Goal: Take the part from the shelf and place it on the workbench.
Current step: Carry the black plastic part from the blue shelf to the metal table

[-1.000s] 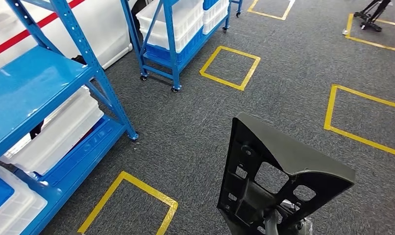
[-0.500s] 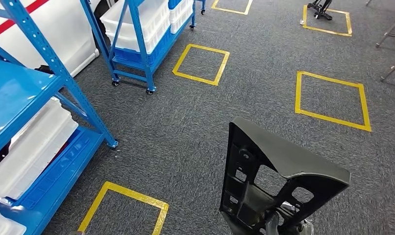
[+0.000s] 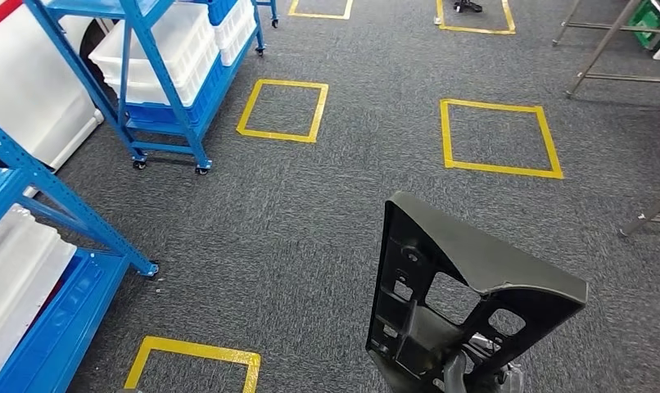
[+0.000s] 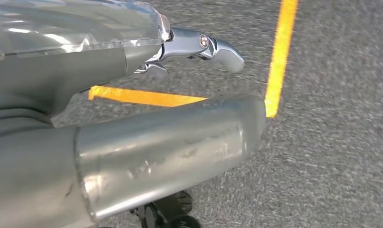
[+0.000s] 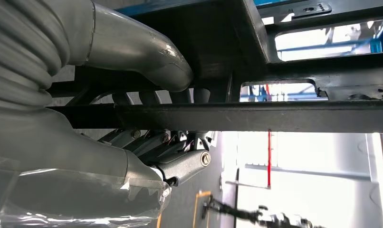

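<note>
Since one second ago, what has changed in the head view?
The camera has turned: the blue shelves and yellow floor squares shifted in the picture, and metal legs came into view. The right robot hand still grips the dark part in the same pose.

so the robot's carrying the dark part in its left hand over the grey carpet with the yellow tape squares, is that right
Not quite: the right hand grips the dark part, not the left. The right wrist view shows its fingers wrapped around one of the part's bars. In the left wrist view the left hand holds nothing, hanging above the grey carpet and the yellow tape squares. The rest is right.
</note>
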